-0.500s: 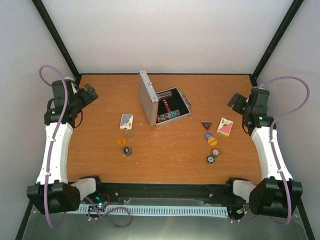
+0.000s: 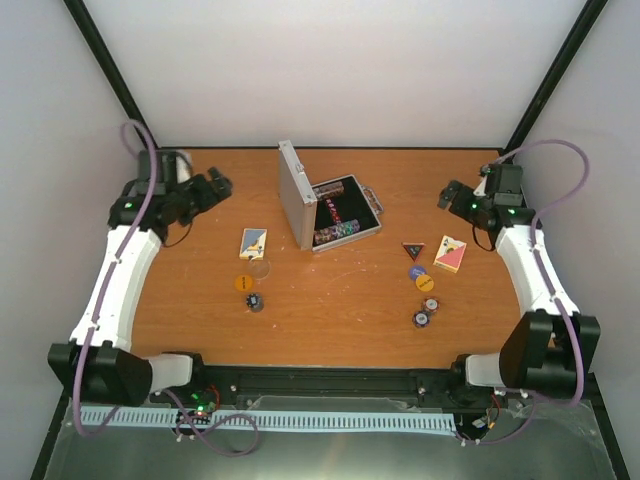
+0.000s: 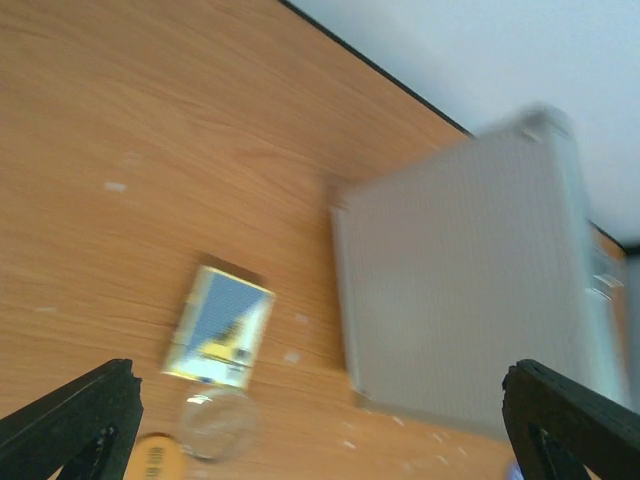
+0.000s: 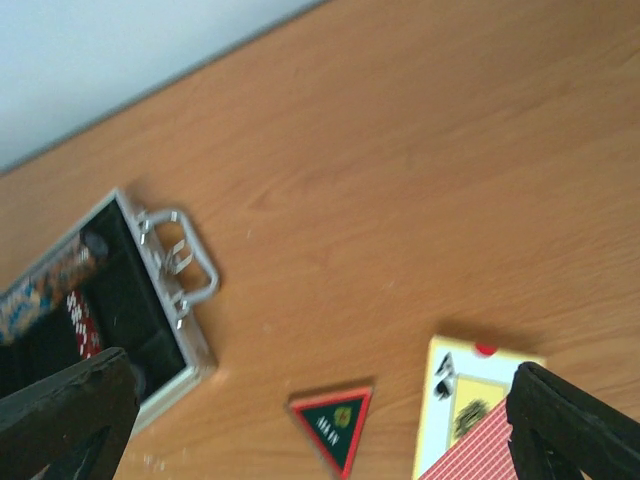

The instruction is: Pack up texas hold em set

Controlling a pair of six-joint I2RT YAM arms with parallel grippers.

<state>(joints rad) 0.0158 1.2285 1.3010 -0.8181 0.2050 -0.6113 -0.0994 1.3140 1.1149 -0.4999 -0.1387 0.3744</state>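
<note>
**Aluminium case** (image 2: 300,200): sits at the far centre of the table (image 2: 340,310). Its lid stands upright on the left and the black-lined tray lies open to the right, so you can load it from above. Rows of chips (image 2: 337,233) already lie in it.

**Left group, near the lid's outer face:**
- blue card box (image 2: 253,243), lying flat
- clear disc (image 2: 260,268), just in front of it
- orange disc (image 2: 242,283)
- single dark chip (image 2: 256,300)

You would likely take these with the left arm, though the raised lid stands between them and the tray.

**Right group, well apart from the case:**
- triangular token (image 2: 413,250)
- red card box (image 2: 450,254), just beside the token
- purple disc (image 2: 417,271)
- two small chip stacks (image 2: 425,312)

These suit the right arm, which has a clear path to the tray.

**Left gripper** (image 2: 222,185): jaws spread wide and holding nothing, raised over the table's far left and aimed toward the lid.

**Right gripper** (image 2: 447,194): also spread wide and holding nothing, raised at the far right above its group.

**Judgement:** packing has barely begun, and every loose piece is yet to go in.
</note>
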